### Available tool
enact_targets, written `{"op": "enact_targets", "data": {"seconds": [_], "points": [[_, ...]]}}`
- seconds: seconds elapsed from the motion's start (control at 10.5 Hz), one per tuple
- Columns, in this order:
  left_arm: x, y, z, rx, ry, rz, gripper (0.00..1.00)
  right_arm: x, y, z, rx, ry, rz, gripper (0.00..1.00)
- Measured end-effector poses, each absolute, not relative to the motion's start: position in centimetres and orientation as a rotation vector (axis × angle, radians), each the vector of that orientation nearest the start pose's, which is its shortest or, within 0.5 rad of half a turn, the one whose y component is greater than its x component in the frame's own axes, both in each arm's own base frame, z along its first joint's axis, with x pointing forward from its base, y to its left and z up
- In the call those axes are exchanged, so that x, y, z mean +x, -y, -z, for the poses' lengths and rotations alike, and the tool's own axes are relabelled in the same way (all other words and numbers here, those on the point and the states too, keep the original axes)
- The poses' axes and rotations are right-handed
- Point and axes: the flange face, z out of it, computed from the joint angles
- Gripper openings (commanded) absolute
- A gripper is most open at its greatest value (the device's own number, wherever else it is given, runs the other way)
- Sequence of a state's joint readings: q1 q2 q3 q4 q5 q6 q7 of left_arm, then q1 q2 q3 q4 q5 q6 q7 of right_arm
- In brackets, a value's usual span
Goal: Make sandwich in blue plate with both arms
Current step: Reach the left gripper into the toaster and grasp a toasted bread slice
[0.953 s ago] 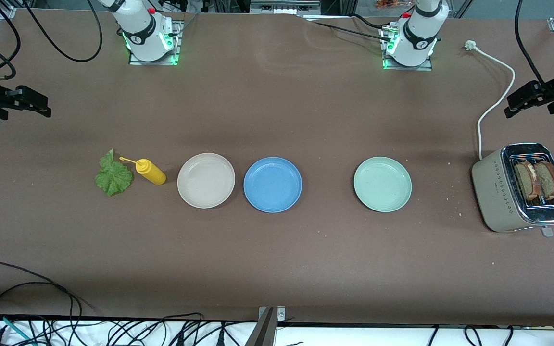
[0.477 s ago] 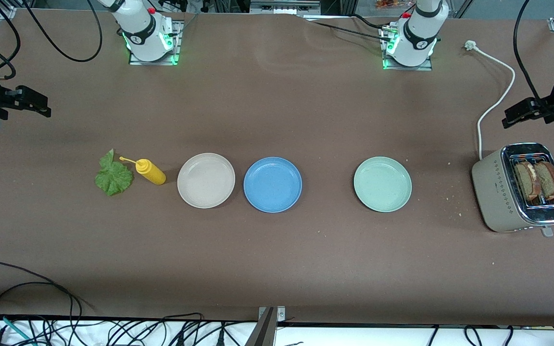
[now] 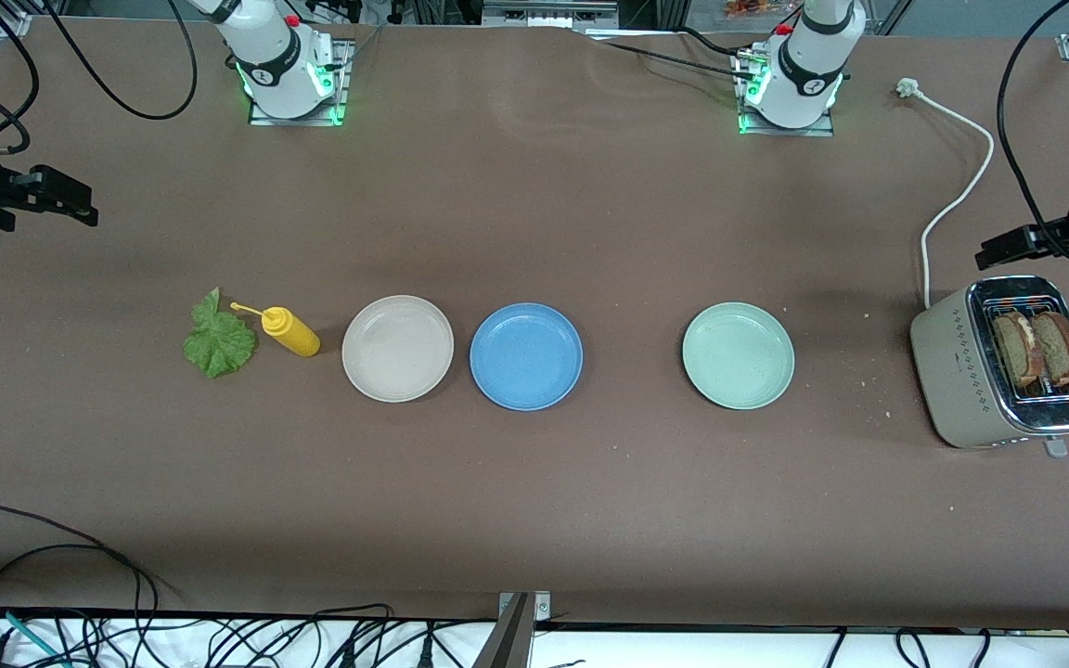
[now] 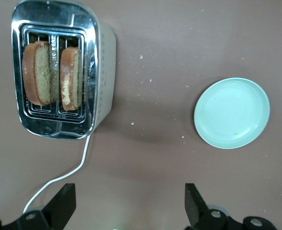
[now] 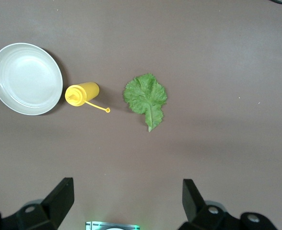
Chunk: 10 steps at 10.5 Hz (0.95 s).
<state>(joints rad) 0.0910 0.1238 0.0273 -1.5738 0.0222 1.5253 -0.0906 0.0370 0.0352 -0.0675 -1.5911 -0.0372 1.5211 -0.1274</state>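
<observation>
The sandwich is not yet begun: the round matte mid-blue plate [image 3: 526, 356] lies bare at the middle of the brown tabletop [image 3: 534, 520]. Its parts lie well apart. Two brown bread slices [image 3: 1040, 348] stand upright in the slots of the beige-and-chrome toaster [image 3: 971, 371] at the left arm's end, and the ruffled green lettuce leaf [image 3: 217, 339] lies flat at the right arm's end, just beside a yellow squeeze bottle [image 3: 290, 331] lying on its side.

The left hand [image 3: 1017, 243] hangs in the air with its fingers spread wide and nothing between them, just off the toaster's edge on the side toward the arm bases, at about twelve o'clock from it in the front view. The right hand [image 3: 57, 197] is likewise wide open and empty, over bare tabletop at roughly ten o'clock from the leaf; that arm appears to wait.

The step in hand looks like the left arm's approach to the bread. Next it would need to centre over one slot, descend and pinch a slice by its faces.

The left wrist view shows the slots from straight above and the pale green round plate [image 4: 232, 113] beside the toaster. The right wrist view shows the leaf, bottle and beige round plate [image 5: 26, 78]. Only the front view shows the blue plate.
</observation>
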Motion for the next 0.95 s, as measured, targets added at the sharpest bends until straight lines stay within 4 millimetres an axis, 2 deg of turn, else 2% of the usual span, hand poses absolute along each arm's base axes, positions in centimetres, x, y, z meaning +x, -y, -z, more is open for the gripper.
{"op": "enact_targets", "data": {"seconds": [0.38, 0.67, 0.95], "points": [[60.7, -11.6, -48.9, -3.094, 0.328, -0.346, 1.00, 55.7, 2.1, -59.1, -3.164, 0.152, -0.171, 1.00], [62.4, -12.6, -44.1, -3.076, 0.312, -0.404, 1.00, 55.7, 2.1, -59.1, -3.164, 0.152, -0.172, 1.00], [63.2, -13.9, -41.7, -3.072, 0.334, -0.413, 1.00, 55.7, 2.1, -59.1, -3.164, 0.151, -0.172, 1.00]]}}
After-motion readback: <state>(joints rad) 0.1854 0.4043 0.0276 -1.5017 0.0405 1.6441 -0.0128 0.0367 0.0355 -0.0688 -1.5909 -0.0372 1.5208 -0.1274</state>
